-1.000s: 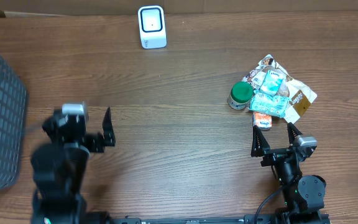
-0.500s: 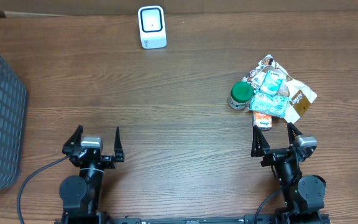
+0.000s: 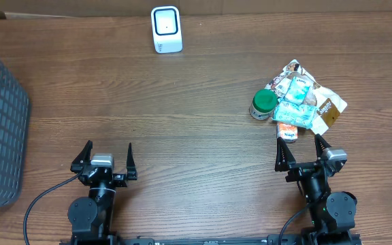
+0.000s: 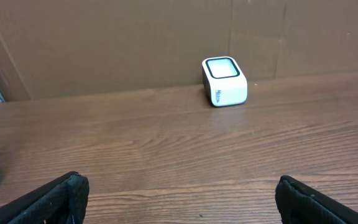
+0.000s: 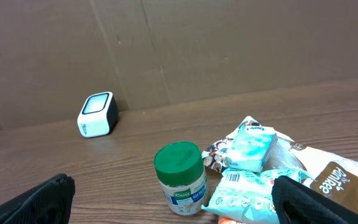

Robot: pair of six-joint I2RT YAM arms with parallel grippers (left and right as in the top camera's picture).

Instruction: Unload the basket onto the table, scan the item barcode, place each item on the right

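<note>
Hidden from left wrist, plain in right: round green-lidded jar (image 5: 180, 178), crinkly packets (image 5: 253, 149). Left end effector (image 3: 109, 146), right end effector (image 3: 299, 141) spread wide, empty.

Even, soft overhead light, faint shadows, all three views sharp, no glare.

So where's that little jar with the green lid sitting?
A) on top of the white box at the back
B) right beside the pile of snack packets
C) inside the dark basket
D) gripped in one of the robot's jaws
B: the green-lidded jar stands upright at the left edge of the pile of packets, with nothing gripping it.
</note>
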